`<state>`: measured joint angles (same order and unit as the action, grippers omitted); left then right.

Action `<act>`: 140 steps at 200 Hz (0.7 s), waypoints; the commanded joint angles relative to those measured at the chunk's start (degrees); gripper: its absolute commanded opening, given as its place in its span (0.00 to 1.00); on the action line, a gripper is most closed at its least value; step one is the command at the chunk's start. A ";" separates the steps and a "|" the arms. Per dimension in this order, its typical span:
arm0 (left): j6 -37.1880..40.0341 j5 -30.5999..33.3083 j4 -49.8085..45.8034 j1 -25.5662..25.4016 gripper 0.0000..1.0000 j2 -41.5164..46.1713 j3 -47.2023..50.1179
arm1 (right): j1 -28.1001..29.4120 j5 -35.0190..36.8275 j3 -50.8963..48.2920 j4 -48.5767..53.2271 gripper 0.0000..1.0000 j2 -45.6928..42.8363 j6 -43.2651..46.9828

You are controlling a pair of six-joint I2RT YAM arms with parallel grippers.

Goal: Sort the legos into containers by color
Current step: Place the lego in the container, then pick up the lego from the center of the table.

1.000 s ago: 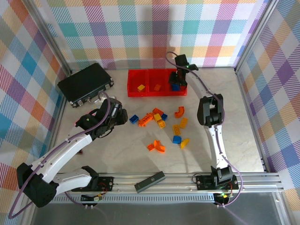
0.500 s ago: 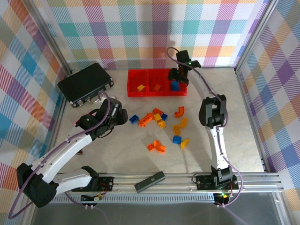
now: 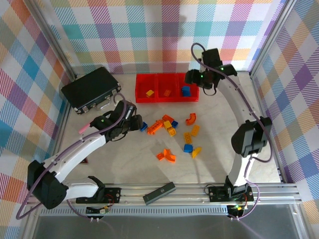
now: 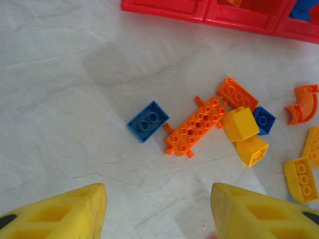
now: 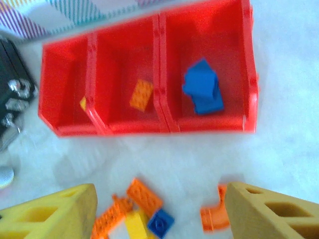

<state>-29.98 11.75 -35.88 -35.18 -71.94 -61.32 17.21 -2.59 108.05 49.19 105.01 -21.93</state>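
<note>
Three joined red containers (image 3: 167, 99) stand at the back. The left one holds a yellow lego (image 3: 149, 92), the middle an orange one (image 5: 141, 94), the right blue ones (image 5: 203, 92). My right gripper (image 3: 191, 78) hovers open and empty beside the right container; between its fingers (image 5: 271, 211) I see table and loose legos. Close left of a blue brick (image 4: 148, 121), my left gripper (image 3: 135, 122) hovers, open and empty. Past that brick lie an orange plate (image 4: 197, 127) and two yellow bricks (image 4: 240, 124).
More loose legos are scattered mid-table: an orange pair (image 3: 167, 156), a blue one (image 3: 188, 148), yellow ones (image 3: 195, 130), a curved orange one (image 3: 190, 119). A black case (image 3: 91, 89) sits back left, with a pink stick (image 3: 85, 127) near it. A black bar (image 3: 159, 192) lies on the front rail.
The right gripper has lifted out of the right container and drawn back to the right, with its jaws wider. The left gripper has moved right, up to the blue brick.
</note>
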 commanded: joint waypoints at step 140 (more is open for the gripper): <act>10.72 -4.47 4.76 -2.92 0.58 -27.48 -15.00 | -0.03 1.17 -55.84 -17.83 0.71 -34.71 0.04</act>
<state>-24.43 9.45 -32.56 -39.20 -97.80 -74.22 17.21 -3.16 55.55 36.80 73.63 -23.40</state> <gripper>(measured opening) 0.577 0.707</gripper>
